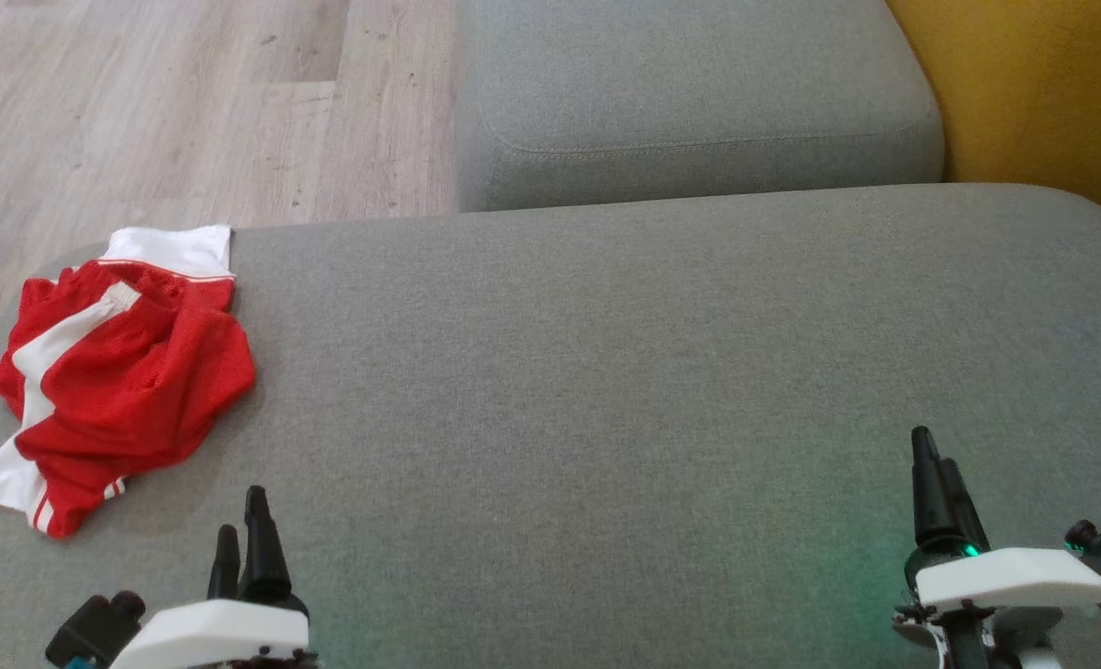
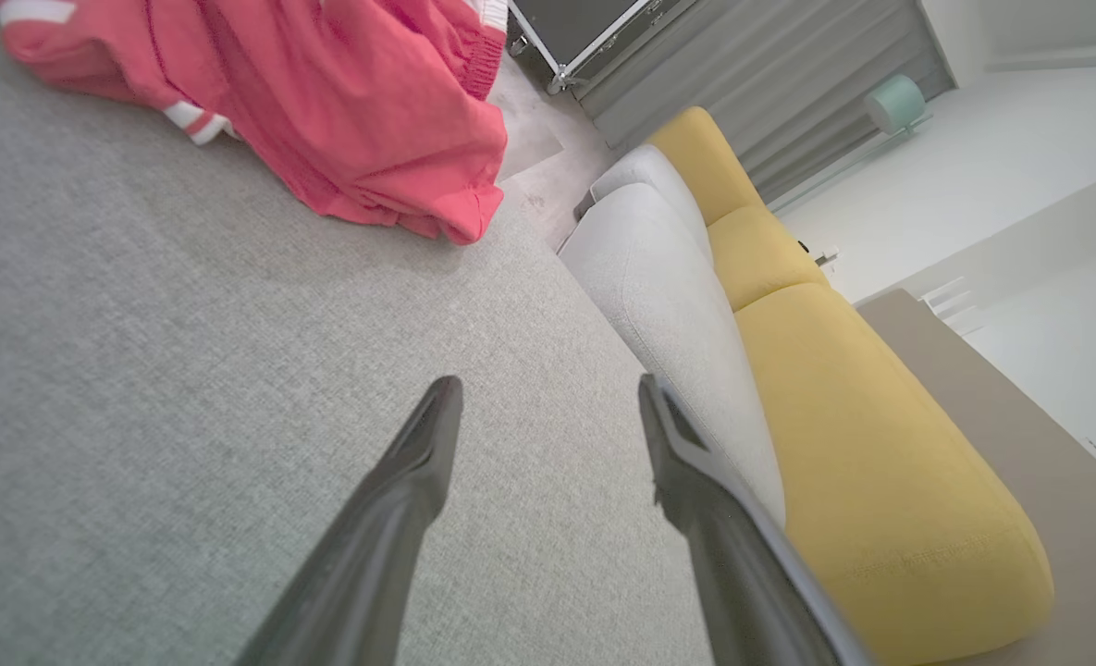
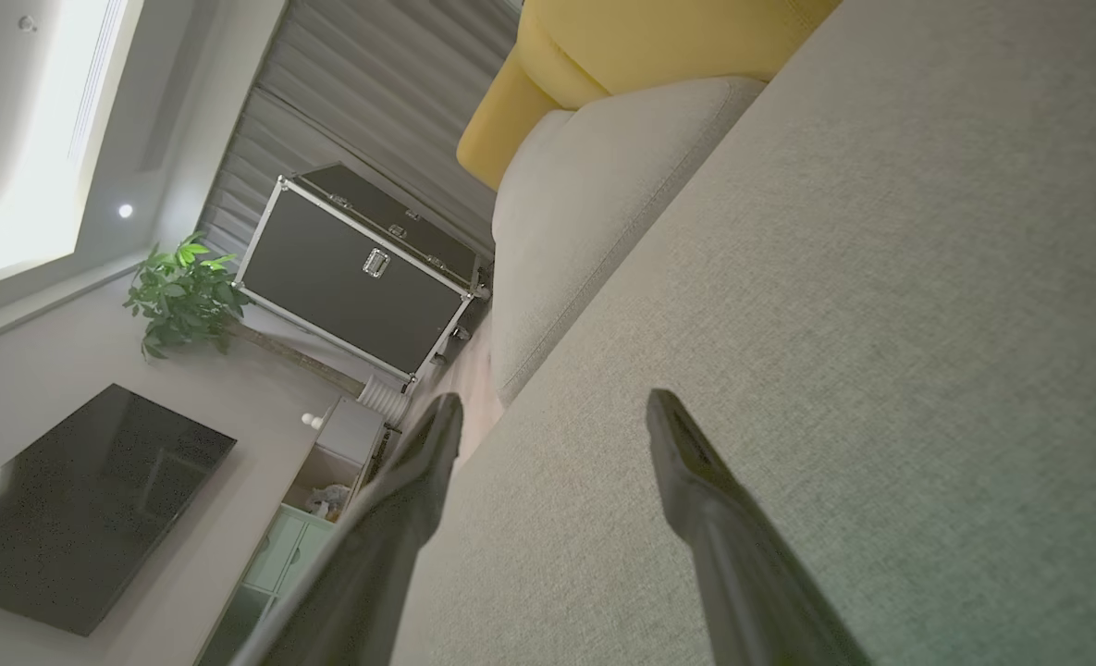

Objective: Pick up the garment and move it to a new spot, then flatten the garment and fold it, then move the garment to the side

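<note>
I find the garment (image 1: pixel 113 372), red mesh cloth with white stripes and a white band, lying crumpled at the left end of the grey seat cushion (image 1: pixel 606 372), its white edge reaching the cushion's rim by the wooden floor (image 1: pixel 188 93). Nothing touches it.

My left gripper (image 2: pixel 549 384) hangs above bare cushion near the garment, fingers spread apart and empty. My right gripper (image 3: pixel 555 398) sits far across the cushion, well apart from the garment, fingers likewise spread with nothing between them.

The left wrist view gives me the garment's gathered elastic hem close up, and a yellow sofa section (image 2: pixel 862 444) running beside a pale grey cushion (image 2: pixel 668 277). The right wrist view looks out past the cushion's edge into the room: a black flight case (image 3: pixel 353 268) with metal edging and a latch, a green potted plant (image 3: pixel 182 296), a dark flat screen (image 3: pixel 85 509) and a mint-green cabinet (image 3: pixel 279 555).
</note>
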### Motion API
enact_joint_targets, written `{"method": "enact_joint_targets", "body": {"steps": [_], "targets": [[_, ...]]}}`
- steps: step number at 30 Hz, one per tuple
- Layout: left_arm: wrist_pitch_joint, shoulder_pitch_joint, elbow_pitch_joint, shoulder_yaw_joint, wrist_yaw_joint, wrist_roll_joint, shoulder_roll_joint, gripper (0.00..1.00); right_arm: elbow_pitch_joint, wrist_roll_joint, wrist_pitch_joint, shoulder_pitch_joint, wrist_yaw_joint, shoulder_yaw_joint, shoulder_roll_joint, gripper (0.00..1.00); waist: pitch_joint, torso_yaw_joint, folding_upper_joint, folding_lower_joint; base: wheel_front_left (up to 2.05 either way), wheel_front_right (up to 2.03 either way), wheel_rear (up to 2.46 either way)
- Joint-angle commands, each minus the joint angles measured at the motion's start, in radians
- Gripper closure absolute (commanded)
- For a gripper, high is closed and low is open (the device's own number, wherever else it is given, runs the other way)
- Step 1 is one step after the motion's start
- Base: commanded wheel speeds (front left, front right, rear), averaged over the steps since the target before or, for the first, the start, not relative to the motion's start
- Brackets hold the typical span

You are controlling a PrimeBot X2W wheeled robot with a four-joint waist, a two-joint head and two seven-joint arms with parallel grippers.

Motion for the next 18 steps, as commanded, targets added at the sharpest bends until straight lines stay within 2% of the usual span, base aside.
{"method": "enact_joint_targets", "body": {"steps": [1, 11, 18], "targets": [[-0.014, -0.018, -0.041, 0.001, 0.004, 0.042, 0.007, 0.0, -0.041, -0.044, -0.018, -0.016, 0.0, 0.019, -0.006, 0.0, -0.002, 0.002, -0.0001, 0.0, 0.0, 0.0, 0.0], [-0.044, -0.01, -0.041, -0.028, 0.028, 0.191, 0.007, 0.0, -0.042, -0.174, -0.047, -0.007, 0.0, 0.054, -0.007, 0.0, -0.013, 0.009, -0.0001, 0.0, 0.0, 0.0, 0.0], [-0.062, -0.003, -0.044, -0.051, 0.021, 0.255, 0.007, 0.0, -0.053, -0.262, -0.065, 0.0, 0.0, 0.069, -0.007, 0.0, -0.021, 0.014, -0.0001, 0.0, 0.0, 0.0, 0.0]]}}
